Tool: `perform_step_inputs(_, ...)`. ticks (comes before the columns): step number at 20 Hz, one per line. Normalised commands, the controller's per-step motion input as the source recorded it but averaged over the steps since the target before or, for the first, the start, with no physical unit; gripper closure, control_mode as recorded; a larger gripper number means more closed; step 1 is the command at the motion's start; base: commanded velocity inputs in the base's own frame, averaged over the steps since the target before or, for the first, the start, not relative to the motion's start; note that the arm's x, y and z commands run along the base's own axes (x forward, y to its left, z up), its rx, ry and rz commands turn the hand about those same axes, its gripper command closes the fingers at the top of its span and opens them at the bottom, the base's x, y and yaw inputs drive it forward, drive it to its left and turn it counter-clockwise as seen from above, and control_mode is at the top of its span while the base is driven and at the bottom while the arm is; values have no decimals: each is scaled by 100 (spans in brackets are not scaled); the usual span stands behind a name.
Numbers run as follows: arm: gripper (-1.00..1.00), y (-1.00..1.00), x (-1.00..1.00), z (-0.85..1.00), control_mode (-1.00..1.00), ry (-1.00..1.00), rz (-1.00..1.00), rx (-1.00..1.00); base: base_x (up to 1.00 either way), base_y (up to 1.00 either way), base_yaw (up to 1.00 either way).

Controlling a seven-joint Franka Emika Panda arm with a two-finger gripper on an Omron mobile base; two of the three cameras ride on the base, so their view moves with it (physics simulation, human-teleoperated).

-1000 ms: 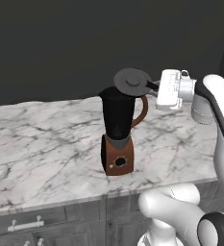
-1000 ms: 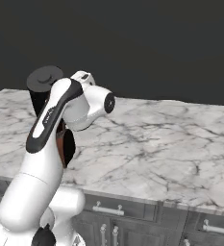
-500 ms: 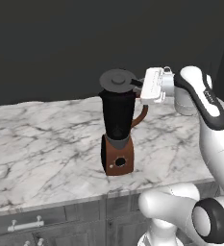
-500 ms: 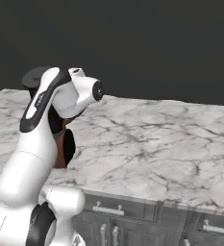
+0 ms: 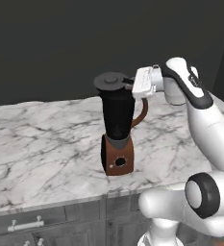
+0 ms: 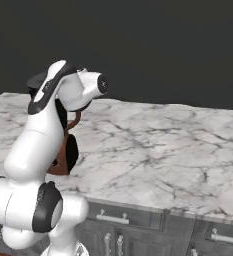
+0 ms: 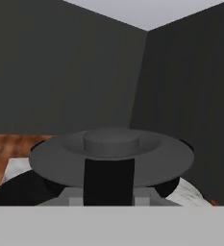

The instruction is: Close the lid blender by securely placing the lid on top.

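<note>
We see open table [image 5: 46,139] on every side of the blender [image 5: 117,129]. Above the blender's mouth the lid [image 5: 112,80] sits level, blocking entry from the top; dark wall well behind it.

My white arm [image 5: 200,110] carries a dark grey lid [image 5: 112,80]; the blender [image 5: 117,129] is black with reddish-brown base, on a grey-veined white marble counter [image 5: 41,144].
</note>
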Motion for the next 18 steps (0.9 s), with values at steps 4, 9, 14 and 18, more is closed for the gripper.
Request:
perform_step_inputs(4,100,0,38,0,-100,3,14,-4,0,0,0)
perform_step_inputs(9,100,0,25,0,-100,0,16,-7,0,0,0)
perform_step_inputs(14,100,0,11,0,-100,0,12,-11,0,0,0)
perform_step_inputs(18,100,0,-3,-12,-100,0,1,-21,0,0,0)
